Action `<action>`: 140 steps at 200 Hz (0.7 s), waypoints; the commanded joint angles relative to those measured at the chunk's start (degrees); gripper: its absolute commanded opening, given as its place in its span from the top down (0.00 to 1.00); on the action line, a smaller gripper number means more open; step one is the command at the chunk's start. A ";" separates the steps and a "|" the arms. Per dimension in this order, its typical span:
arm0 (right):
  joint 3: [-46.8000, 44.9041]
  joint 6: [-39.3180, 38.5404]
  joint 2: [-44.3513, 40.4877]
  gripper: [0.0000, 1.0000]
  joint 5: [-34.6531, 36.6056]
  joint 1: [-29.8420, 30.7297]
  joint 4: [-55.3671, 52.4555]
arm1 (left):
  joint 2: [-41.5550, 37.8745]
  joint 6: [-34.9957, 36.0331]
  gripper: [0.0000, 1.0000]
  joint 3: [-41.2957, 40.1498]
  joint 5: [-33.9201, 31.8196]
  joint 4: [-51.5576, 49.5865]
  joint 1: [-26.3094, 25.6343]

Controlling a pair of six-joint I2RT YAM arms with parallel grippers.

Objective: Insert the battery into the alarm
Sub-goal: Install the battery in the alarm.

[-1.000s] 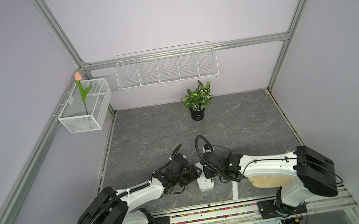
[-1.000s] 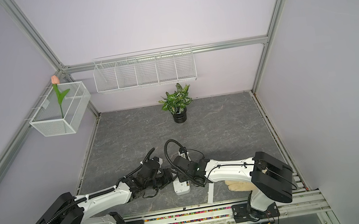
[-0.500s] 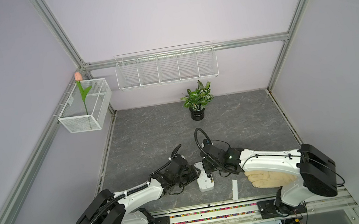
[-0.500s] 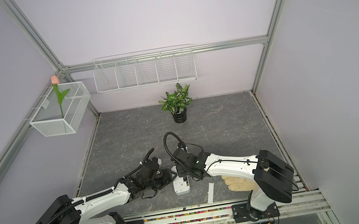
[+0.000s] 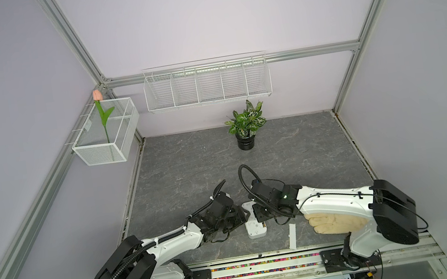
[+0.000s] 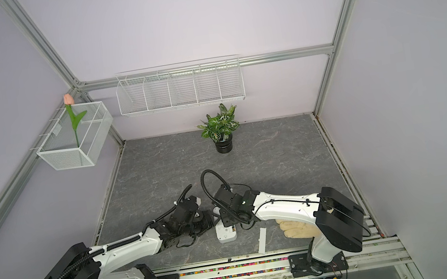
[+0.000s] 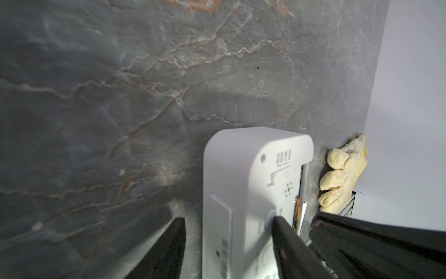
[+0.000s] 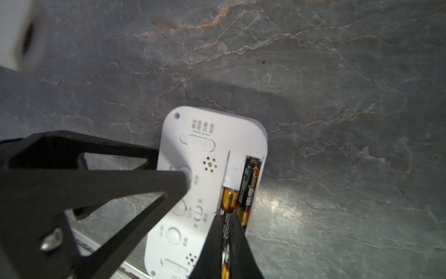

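Alarm (image 5: 255, 227) back-up on table (image 5: 306, 149) between left gripper (image 5: 242, 217) and right gripper (image 5: 259, 216), both top views.
Left wrist: jaws apart, one finger (image 7: 284, 232) pressing alarm.
Right wrist: pinching battery (image 8: 228, 200), end in slot beside other battery (image 8: 251, 178). Not flat yet.

Right wrist view, back of the alarm (image 8: 231, 135) — "12/24" printed beside a round button (image 8: 173, 234), "°C/°F" by the next one along. Chinese characters sit by the slide switch (image 8: 198, 142) (too small to read). The battery (image 8: 228, 200) and the seated cell (image 8: 251, 183) carry white print — blurred
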 commanded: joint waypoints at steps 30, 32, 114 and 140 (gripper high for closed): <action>2.05 -0.66 2.94 0.93 0.58 0.34 -2.43 | 0.87 -0.41 0.41 -0.92 -1.63 -4.42 -0.18; 2.05 -0.70 3.01 0.93 0.62 0.30 -2.54 | 0.88 -0.47 0.41 -0.92 -1.64 -4.46 -0.17; 1.61 -0.27 7.36 0.93 1.28 2.38 -6.88 | 1.15 -0.55 0.41 -1.61 -1.65 -3.59 -0.23; 0.71 1.03 9.31 0.93 1.11 2.77 -8.17 | 0.96 -0.58 0.41 -1.75 -1.91 -3.65 -0.17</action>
